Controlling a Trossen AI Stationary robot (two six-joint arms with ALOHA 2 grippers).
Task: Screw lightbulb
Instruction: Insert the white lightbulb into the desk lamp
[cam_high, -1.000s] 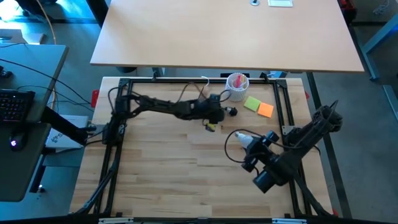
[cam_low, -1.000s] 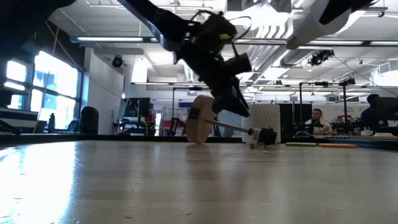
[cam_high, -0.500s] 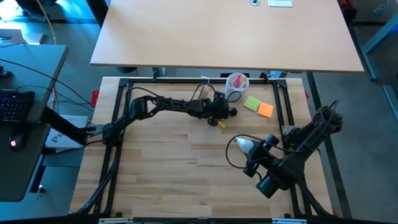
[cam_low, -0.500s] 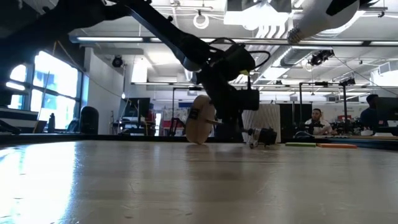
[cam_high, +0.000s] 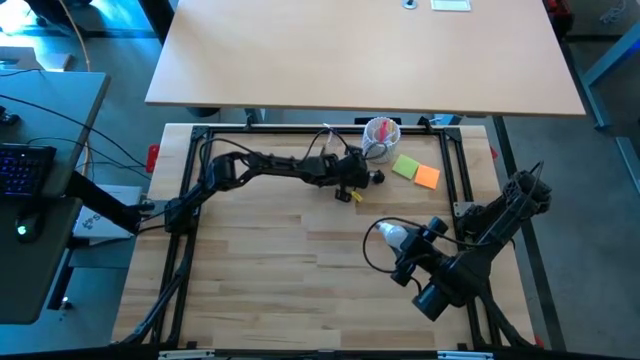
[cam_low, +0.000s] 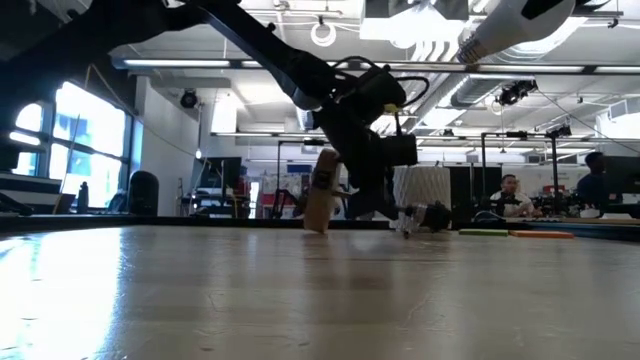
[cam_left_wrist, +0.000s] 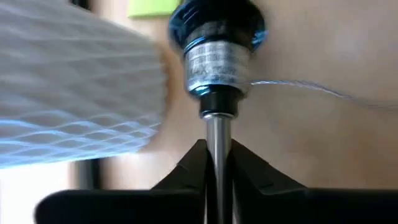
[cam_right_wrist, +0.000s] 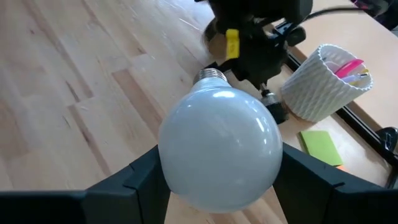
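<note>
wooden desk in an open workshop, left gripper near its far edge.
left gripper (cam_high: 358, 180) pinches the stand's rod (cam_left_wrist: 216, 146), with the cup (cam_high: 381, 138) and sticky notes (cam_high: 417, 171) just beyond it by the desk (cam_high: 270, 270) frame. right gripper (cam_high: 395, 238) clamps the bulb (cam_right_wrist: 217, 148), apart from the stand; bare planks lie nearer the camera, and people sit in the room behind.

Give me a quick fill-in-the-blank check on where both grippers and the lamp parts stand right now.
1. The right gripper holds the ____ between its fingers.
2. The left gripper is shut on the lamp stand's thin metal ____.
3. The black socket has ____ screwed into it yet.
4. Beside the white cup lie a green and an ____ sticky note.

Missing words: lightbulb; rod; nothing; orange
</note>
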